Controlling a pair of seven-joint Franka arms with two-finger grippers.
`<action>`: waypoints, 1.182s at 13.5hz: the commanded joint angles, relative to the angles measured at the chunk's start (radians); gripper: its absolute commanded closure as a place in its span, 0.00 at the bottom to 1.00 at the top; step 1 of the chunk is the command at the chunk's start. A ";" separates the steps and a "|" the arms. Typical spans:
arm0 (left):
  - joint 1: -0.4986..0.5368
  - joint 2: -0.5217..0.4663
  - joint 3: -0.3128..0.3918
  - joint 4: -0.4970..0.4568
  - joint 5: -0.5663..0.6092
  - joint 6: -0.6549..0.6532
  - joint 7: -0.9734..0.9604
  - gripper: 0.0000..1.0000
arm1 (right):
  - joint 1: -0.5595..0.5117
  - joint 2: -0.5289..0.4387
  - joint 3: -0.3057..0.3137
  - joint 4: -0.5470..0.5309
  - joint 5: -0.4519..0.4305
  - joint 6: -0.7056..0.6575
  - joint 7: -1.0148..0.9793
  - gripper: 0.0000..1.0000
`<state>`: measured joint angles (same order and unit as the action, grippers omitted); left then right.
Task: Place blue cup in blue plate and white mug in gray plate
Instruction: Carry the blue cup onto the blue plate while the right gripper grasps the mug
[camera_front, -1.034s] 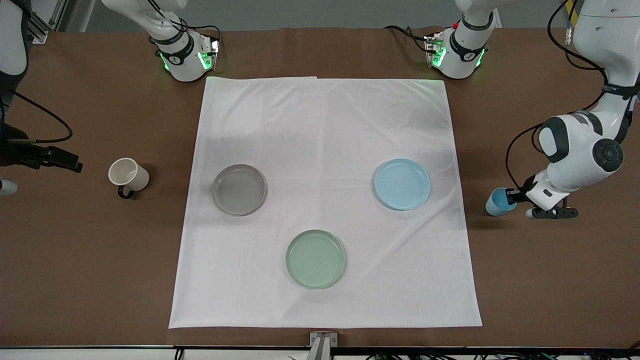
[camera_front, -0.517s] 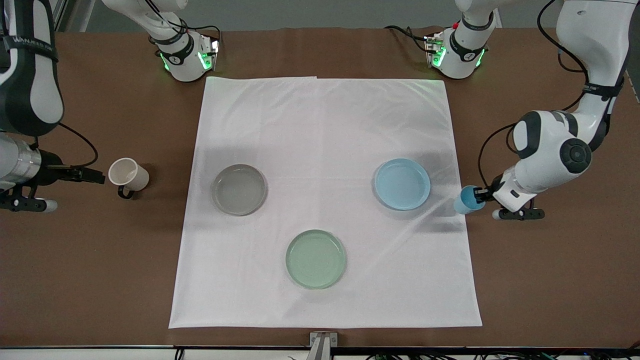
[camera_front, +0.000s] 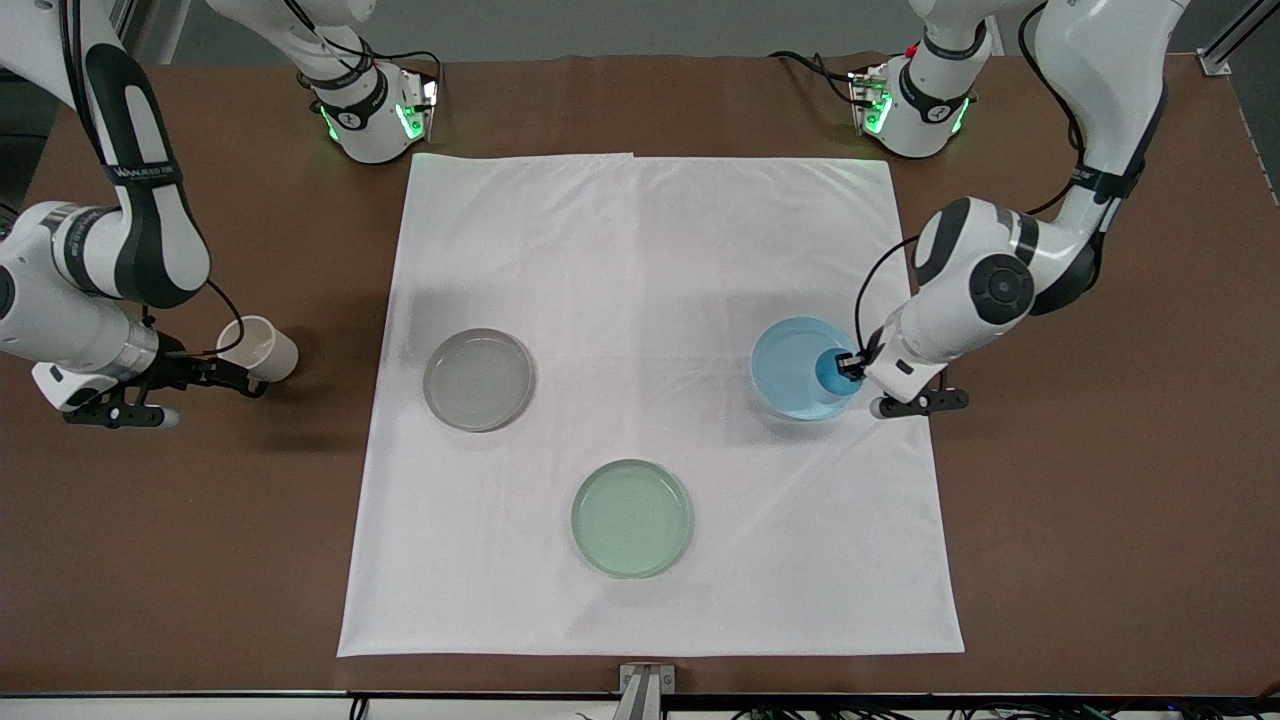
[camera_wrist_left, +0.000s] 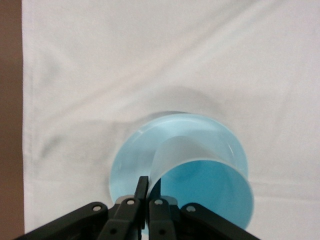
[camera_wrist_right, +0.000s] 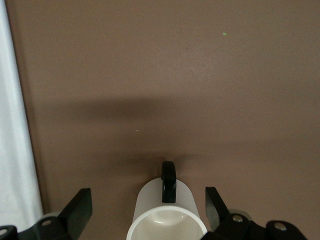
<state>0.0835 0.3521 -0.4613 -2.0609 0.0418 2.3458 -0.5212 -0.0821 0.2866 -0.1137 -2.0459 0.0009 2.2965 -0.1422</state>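
Blue cup (camera_front: 830, 372) hangs pinched by its rim in my left hand (camera_front: 848, 366), over the blue plate (camera_front: 790, 368); releasing off-centre could tip it. My right hand (camera_front: 232, 378), fingers apart, is above the white mug (camera_front: 262, 348) on the brown surface (camera_front: 1100, 520); its handle could twist it, well apart from the gray plate (camera_front: 478, 380).

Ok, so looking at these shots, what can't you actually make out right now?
- Whether the blue cup touches the blue plate or hangs above it: neither the front view nor the left wrist view shows its base.
- Cup's underside: turned away from the camera in the left wrist view.
- White mug: its handle is hidden in front view by the open right gripper; its body is cut off in right wrist view.
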 joint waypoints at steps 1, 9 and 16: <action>-0.031 0.020 0.001 -0.007 0.046 -0.016 -0.092 0.96 | -0.033 0.028 0.008 -0.033 0.005 0.082 -0.029 0.04; -0.016 0.042 0.009 0.065 0.050 -0.093 -0.160 0.00 | -0.059 0.063 0.012 -0.060 0.019 0.103 -0.073 0.23; 0.120 0.025 0.012 0.533 0.059 -0.515 -0.047 0.00 | -0.058 0.065 0.014 -0.089 0.019 0.103 -0.070 0.41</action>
<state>0.1619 0.3711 -0.4469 -1.6086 0.0768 1.8986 -0.6222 -0.1337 0.3607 -0.1067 -2.1130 0.0016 2.3867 -0.1999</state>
